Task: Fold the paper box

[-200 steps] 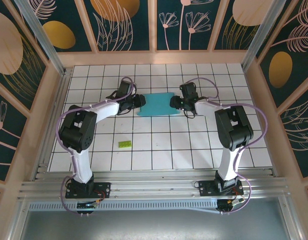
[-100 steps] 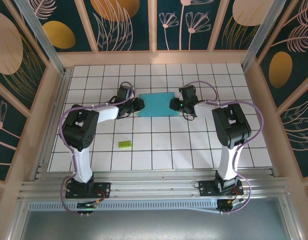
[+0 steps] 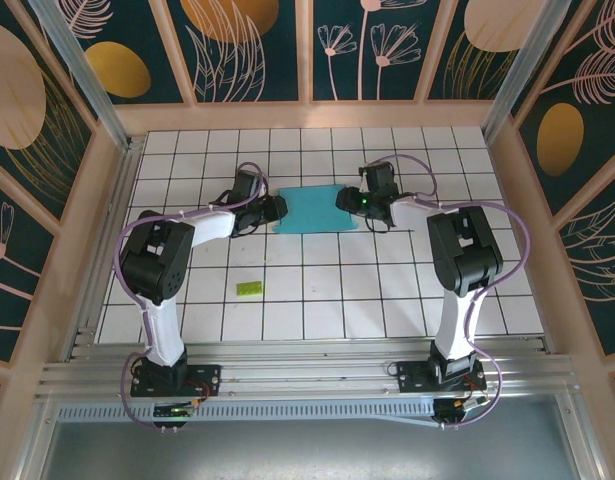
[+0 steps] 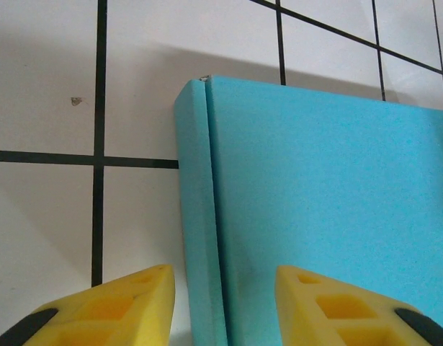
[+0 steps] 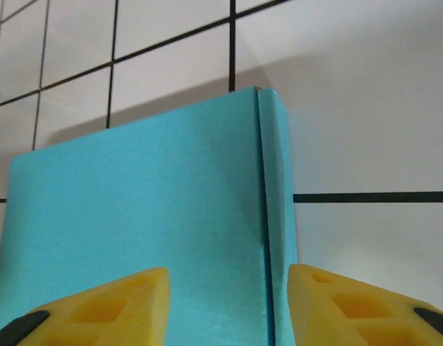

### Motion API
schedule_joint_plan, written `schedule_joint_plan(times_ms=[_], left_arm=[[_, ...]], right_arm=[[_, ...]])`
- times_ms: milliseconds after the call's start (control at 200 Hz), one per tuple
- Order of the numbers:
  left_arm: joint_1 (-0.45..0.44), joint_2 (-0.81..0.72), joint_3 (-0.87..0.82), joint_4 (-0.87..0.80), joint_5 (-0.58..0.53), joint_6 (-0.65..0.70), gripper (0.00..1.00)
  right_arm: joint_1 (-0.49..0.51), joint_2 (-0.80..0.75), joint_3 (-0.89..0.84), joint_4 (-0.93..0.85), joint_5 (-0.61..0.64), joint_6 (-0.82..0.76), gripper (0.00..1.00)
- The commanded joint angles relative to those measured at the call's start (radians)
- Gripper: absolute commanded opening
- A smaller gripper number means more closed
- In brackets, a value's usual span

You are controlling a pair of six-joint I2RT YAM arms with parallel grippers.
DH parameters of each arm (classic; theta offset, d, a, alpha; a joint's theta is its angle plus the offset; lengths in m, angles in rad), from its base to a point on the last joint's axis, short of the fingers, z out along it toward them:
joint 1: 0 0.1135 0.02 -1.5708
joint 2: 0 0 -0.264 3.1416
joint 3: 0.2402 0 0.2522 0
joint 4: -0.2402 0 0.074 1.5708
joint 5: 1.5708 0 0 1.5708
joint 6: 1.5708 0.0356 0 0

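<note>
Centrally, paper box, left hand, right hand

The bench is a white tiled surface ruled by black grid lines. A small green rectangular piece lies flat on it, left of centre toward the near side, slightly askew to the grid. Pale wooden framing borders the bench. Behind it stand dark teal wall panels with gold ovals and line-drawn flowers. Aluminium rails run along the near edge.
</note>
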Motion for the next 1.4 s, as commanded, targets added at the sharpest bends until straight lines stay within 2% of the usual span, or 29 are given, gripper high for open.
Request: schedule_joint_plan(times_ms=[0, 60, 235, 375, 425, 591, 686, 856, 1001, 1111, 1241, 1396], left_arm=[[0.005, 0.034, -0.014, 0.001, 0.087, 0.01, 0.41], [0.005, 0.054, -0.028, 0.021, 0.119, -0.003, 0.39], [0.005, 0.091, -0.069, 0.112, 0.215, -0.054, 0.22], [0.004, 0.071, -0.048, 0.071, 0.168, -0.024, 0.19], [0.005, 0.045, -0.037, 0.05, 0.135, -0.003, 0.21], [0.005, -0.027, -0.02, 0.019, 0.038, 0.026, 0.36], [0.008, -0.013, -0.015, 0.022, 0.025, 0.016, 0.38], [0.008, 0.048, -0.021, 0.08, 0.098, -0.022, 0.38], [0.008, 0.092, -0.038, 0.138, 0.171, -0.067, 0.34], [0.008, 0.055, -0.047, 0.156, 0.167, -0.077, 0.35], [0.02, -0.036, -0.06, 0.156, 0.121, -0.079, 0.39], [0.064, -0.108, -0.105, 0.229, 0.112, -0.141, 0.51]], right_arm=[[-0.005, 0.048, -0.006, -0.018, -0.005, 0.002, 0.47], [0.0, 0.058, -0.012, -0.022, 0.019, -0.007, 0.44], [0.012, 0.083, -0.017, -0.026, 0.007, -0.023, 0.35], [0.014, 0.065, 0.015, -0.048, 0.002, -0.023, 0.36], [0.012, 0.046, 0.025, -0.051, 0.004, -0.026, 0.38], [0.011, 0.008, 0.043, -0.062, 0.042, -0.034, 0.47], [0.01, 0.031, 0.036, -0.055, 0.04, -0.033, 0.48], [0.012, 0.091, 0.01, -0.021, -0.004, -0.021, 0.34], [0.001, 0.108, -0.005, 0.002, -0.036, -0.005, 0.31], [-0.045, 0.096, -0.041, 0.057, -0.098, 0.038, 0.27], [-0.105, 0.108, -0.064, 0.074, -0.156, 0.047, 0.25], [-0.16, 0.142, -0.096, 0.122, -0.26, 0.062, 0.24]])
